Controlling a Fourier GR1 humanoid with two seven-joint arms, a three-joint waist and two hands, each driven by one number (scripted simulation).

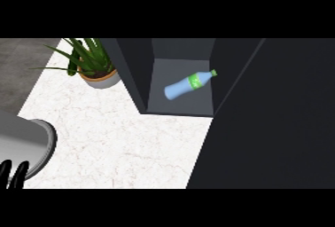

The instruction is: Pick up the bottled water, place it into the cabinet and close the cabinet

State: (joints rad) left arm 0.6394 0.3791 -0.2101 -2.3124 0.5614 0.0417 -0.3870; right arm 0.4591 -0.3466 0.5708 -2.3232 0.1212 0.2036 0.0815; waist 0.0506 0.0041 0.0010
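The bottle point(188, 84) lies on its side inside the cabinet point(181, 106), so only the closing seems left. The dark door point(274, 124) stands open just right of it. The left hand point(14, 175), fingers straight, rests well left of the cabinet. A potted plant point(95, 66) stands on the tabletop point(118, 137) left of the cabinet, clear of the door.
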